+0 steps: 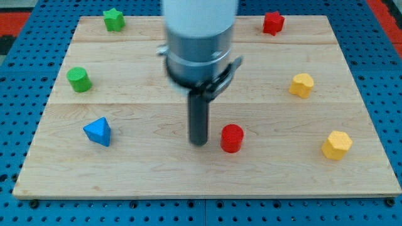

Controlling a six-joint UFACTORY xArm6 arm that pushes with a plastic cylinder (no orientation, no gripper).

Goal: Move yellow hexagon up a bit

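Yellow hexagon (336, 145) sits near the table's (157, 182) right edge, well apart from my tip (199, 143), a bare rod with no hand. Best circle below it, then push upward.

Red cylinder (232, 138) just right of my tip (199, 143); beyond it, bare board (276, 169) toward yellow hexagon (336, 145).

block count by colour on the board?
Green: 2 – green star, green cylinder
Red: 2 – red star, red cylinder
Yellow: 2 – yellow block, yellow hexagon
Blue: 1 – blue triangle
Total: 7
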